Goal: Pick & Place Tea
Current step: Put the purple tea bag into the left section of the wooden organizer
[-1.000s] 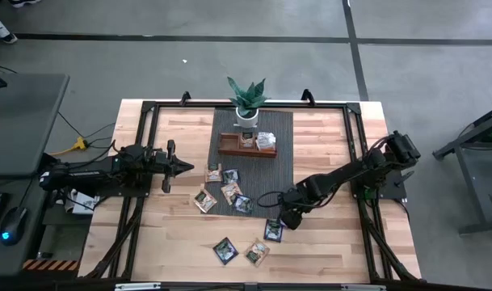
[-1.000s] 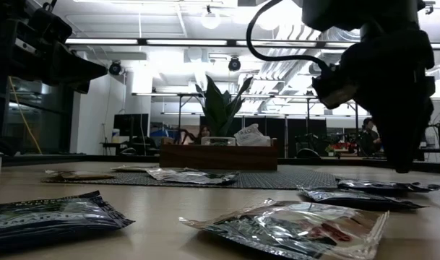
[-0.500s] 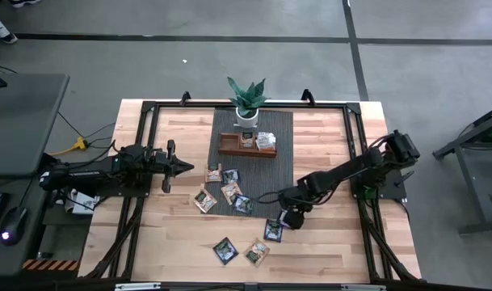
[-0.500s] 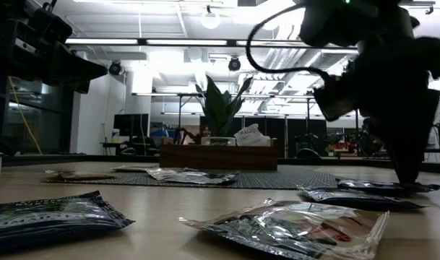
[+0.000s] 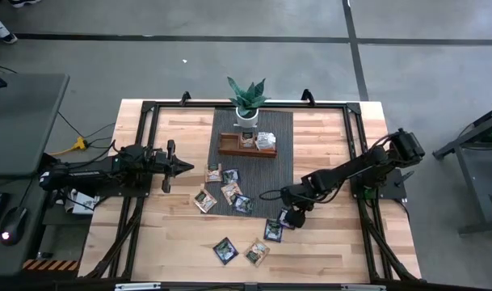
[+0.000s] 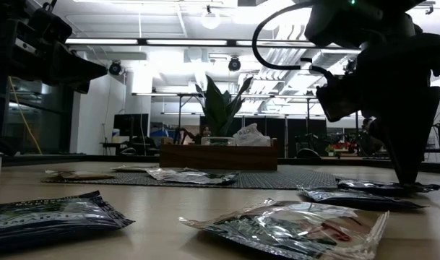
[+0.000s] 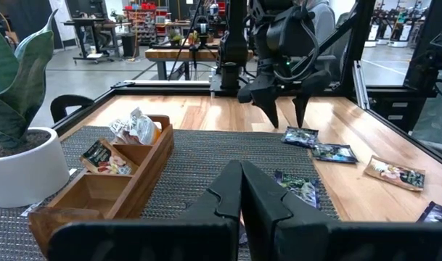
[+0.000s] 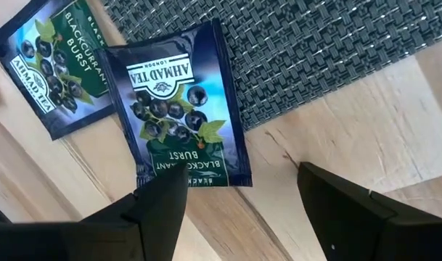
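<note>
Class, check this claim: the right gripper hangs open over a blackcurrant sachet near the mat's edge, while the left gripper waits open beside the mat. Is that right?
Not quite. The left gripper is shut, its fingers pressed together in the left wrist view. The rest holds: the right gripper hangs open over the blackcurrant sachet near the mat's edge.

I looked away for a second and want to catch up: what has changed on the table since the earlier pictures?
The right gripper, jaws open, has dropped lower over the blackcurrant tea sachet at the mat's edge, without gripping it. The left gripper stayed shut and parked; the sachets and wooden tray have not moved.
</note>
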`<state>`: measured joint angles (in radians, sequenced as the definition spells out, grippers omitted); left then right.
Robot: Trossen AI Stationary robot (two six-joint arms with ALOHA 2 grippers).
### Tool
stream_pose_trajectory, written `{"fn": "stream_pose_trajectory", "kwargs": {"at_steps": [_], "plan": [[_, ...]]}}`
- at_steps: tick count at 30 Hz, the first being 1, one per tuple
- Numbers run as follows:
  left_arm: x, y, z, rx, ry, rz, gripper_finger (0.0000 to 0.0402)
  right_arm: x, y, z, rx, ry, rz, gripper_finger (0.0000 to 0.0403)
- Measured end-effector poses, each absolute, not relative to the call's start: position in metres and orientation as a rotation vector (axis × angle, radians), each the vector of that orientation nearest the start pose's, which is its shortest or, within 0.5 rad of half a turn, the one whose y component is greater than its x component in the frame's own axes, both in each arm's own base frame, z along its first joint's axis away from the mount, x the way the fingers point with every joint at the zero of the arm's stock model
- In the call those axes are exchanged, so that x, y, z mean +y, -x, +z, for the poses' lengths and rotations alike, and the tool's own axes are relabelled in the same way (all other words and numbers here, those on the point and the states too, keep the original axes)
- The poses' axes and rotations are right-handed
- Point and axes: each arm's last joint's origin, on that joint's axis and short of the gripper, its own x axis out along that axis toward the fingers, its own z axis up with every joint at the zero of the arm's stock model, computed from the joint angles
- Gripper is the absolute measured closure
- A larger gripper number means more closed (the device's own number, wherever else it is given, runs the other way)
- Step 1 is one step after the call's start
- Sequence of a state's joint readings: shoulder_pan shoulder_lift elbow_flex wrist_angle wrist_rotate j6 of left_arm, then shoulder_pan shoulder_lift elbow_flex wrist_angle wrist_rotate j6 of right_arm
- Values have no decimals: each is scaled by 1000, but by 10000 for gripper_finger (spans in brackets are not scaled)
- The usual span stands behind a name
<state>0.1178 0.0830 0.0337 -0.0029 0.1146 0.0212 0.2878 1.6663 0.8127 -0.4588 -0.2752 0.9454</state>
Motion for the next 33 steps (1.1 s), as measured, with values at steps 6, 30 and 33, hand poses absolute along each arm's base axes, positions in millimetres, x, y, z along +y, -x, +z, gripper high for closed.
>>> {"fn": "stream_pose_trajectory", "kwargs": {"at_steps": [6,30,33], "plan": [[9,-101,168,52,-15,3,401,88,-265,128,1430,-783,-139,146],[9,-101,168,52,-15,3,401,101,-265,129,1409,-799,-113,146],[9,-101,168,52,-15,3,401,101,-265,128,1409,-804,-124,146]]}}
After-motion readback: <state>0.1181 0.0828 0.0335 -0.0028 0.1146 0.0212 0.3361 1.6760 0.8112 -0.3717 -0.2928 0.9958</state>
